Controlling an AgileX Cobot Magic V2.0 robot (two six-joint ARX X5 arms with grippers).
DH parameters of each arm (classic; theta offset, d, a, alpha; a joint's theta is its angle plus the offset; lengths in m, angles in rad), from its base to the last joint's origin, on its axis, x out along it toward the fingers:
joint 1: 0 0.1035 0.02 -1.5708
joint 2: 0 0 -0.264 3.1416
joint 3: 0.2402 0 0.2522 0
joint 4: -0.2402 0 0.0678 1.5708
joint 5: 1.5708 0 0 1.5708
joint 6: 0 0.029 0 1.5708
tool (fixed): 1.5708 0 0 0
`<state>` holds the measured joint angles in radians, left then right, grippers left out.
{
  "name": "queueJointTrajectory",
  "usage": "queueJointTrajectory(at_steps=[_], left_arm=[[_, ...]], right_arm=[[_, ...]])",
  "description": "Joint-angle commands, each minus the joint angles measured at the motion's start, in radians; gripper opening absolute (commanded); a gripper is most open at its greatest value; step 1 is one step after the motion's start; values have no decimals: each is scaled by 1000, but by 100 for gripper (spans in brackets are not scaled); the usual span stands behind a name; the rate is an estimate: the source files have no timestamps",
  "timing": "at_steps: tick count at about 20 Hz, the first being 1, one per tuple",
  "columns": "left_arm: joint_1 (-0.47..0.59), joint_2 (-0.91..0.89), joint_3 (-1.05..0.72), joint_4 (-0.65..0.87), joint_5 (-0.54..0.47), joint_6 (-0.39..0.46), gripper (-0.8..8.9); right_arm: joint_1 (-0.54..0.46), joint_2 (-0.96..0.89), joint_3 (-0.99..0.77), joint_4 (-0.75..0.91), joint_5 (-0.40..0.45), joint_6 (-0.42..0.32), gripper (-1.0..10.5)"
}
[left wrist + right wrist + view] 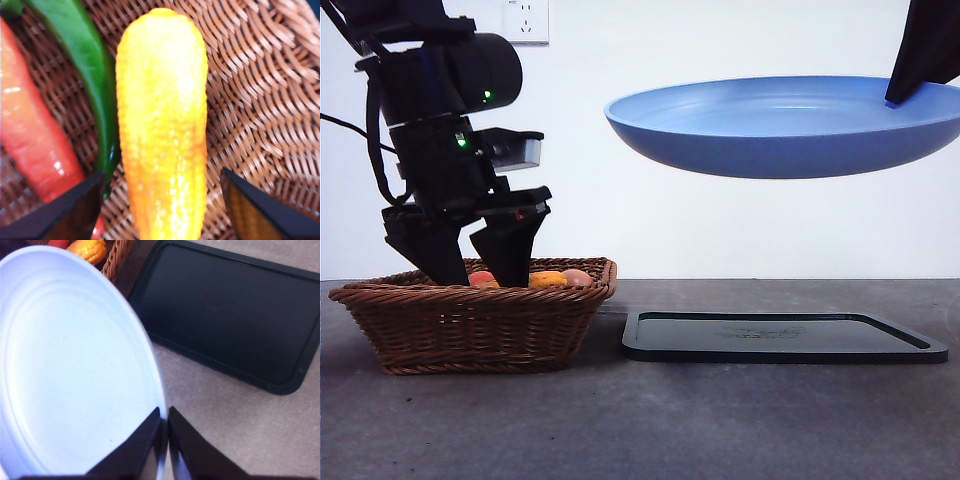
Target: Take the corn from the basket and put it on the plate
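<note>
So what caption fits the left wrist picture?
Open left gripper straddling the corn in the basket.

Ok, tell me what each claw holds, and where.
Right claw grips the plate by its rim. Left claw holds nothing; open astride the corn.

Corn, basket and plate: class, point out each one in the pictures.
corn (162, 125): left wrist view, middle of the cob, between the open left fingers.
basket (470, 325): front view, its woven front wall.
plate (780, 140): front view, its underside, held in the air by the right gripper.
</note>
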<state>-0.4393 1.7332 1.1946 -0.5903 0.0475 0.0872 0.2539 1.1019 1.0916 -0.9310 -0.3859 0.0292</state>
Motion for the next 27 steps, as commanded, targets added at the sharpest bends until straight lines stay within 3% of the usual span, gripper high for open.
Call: queueJointTrajectory(at_steps=[1, 5, 13, 16, 19, 24, 27], left_arm=[[-7, 39, 24, 8, -4, 9, 376], [-14, 64, 24, 8, -3, 5, 359], [-26, 64, 29, 6, -5, -2, 138], [-26, 60, 77, -36, -4, -2, 125], [-26, 37, 181, -121, 2, -24, 125], [-49, -22, 351, -192, 191, -61, 125], [-96, -31, 355, -177, 275, -61, 125]], right_arm=[[2, 6, 23, 15, -5, -3, 2], [2, 6, 23, 22, -5, -4, 2], [2, 7, 23, 33, -2, -3, 2], [2, 8, 23, 33, 7, -2, 2], [2, 19, 22, 33, 81, 8, 2], [-42, 185, 22, 108, 109, 46, 2], [-42, 322, 22, 213, -11, 100, 2]])
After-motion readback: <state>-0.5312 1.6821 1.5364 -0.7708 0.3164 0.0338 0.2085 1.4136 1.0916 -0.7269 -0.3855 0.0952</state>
